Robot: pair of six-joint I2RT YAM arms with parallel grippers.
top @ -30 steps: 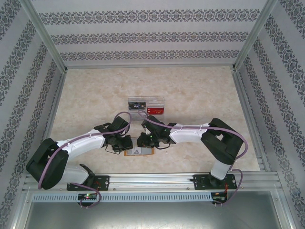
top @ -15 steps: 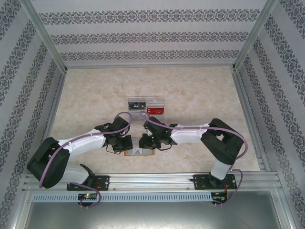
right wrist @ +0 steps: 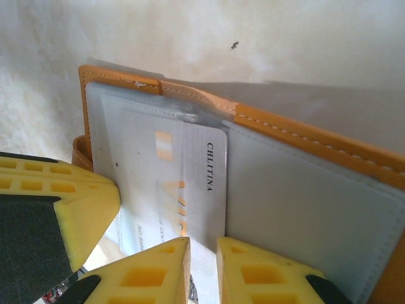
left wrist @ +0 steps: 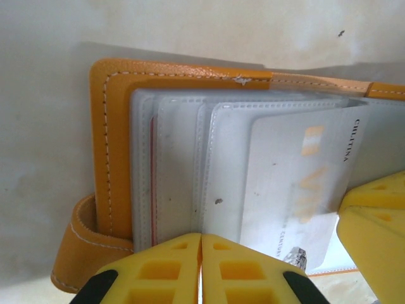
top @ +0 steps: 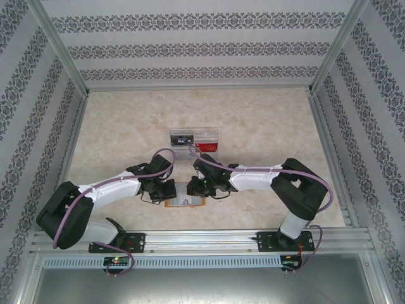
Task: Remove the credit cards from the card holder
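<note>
The orange card holder (top: pixel 183 202) lies open on the table between both grippers, its see-through sleeves fanned out (left wrist: pixel 111 158) (right wrist: pixel 304 133). A white credit card (left wrist: pixel 297 183) (right wrist: pixel 205 183) marked CHLITINA sticks partway out of one sleeve. My left gripper (top: pixel 166 190) (left wrist: pixel 201 239) is shut, its tips pressed on the sleeves' near edge. My right gripper (top: pixel 193 189) (right wrist: pixel 203 247) stands over the white card's near edge, jaws a narrow slit apart, the card lying flat beneath them rather than pinched. A thin red edge of another card shows inside a left sleeve (left wrist: pixel 152 171).
A clear plastic tray (top: pixel 194 134) sits farther back at the centre, with a red card (top: pixel 207 147) and a dark card (top: pixel 182 138) in it. Patterned walls and metal posts ring the table. Bare marble surface lies to the left and right.
My right gripper and forearm have shifted slightly to the right over the card holder. The left arm has stayed where it was, holding the sleeves down.
</note>
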